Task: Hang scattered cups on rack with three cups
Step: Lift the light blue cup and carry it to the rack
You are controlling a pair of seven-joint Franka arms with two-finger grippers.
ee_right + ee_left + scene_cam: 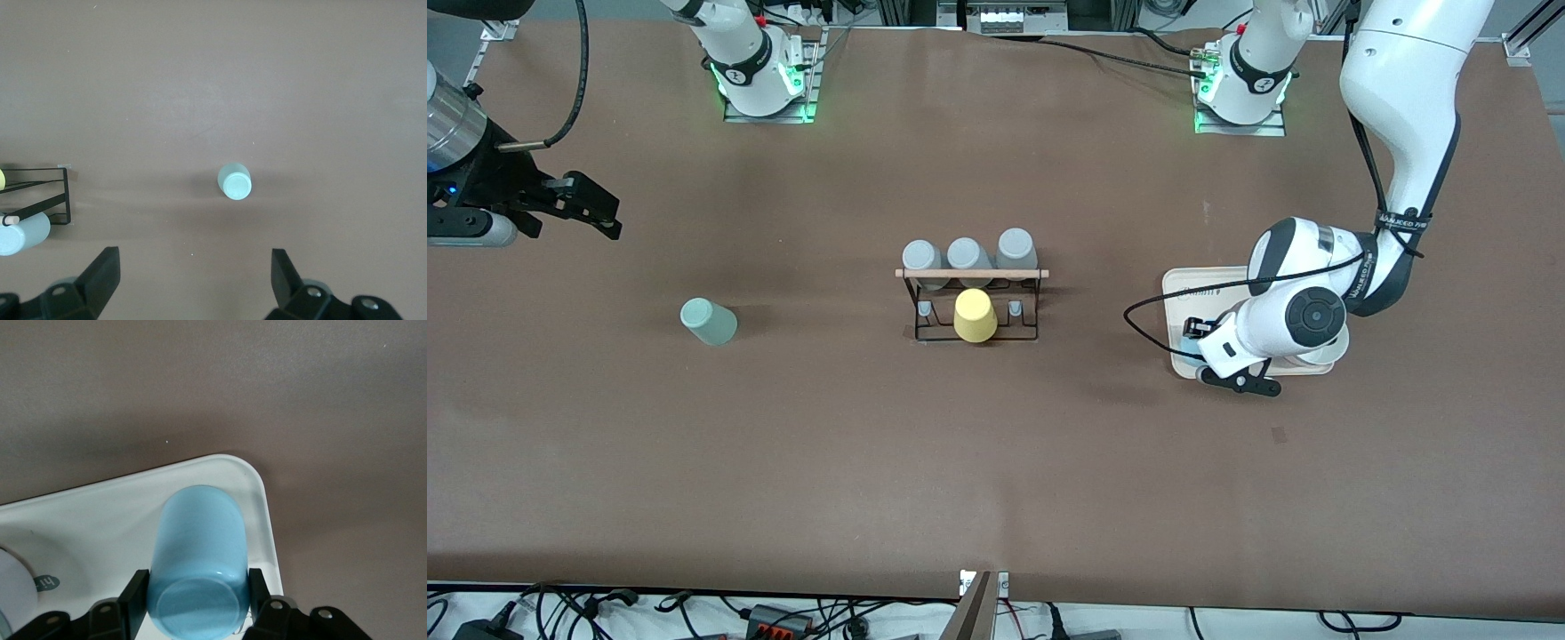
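While the left gripper (193,600) is down over the cream tray (1183,284) at the left arm's end of the surface (996,462), its jaws stand on either side of the blue cup (197,567). They touch or nearly touch its sides, so they look closed on it. In the left wrist view the cup rests on the tray close to a rounded corner. In the front view the arm hides nearly all of it.

The right gripper (193,280) waits in the air near the right arm's end of the surface, jaws wide apart and holding nothing. The mint cup (709,321) stands alone on the bare surface, well apart from the rack (971,307) and toward the right arm's end.

The rack sits mid-surface. Three grey cups (967,255) line its side farther from the front camera, just under the wooden rod (971,274). A yellow cup (975,316) sits on the middle peg of its nearer side. The pegs on either side of it are bare.
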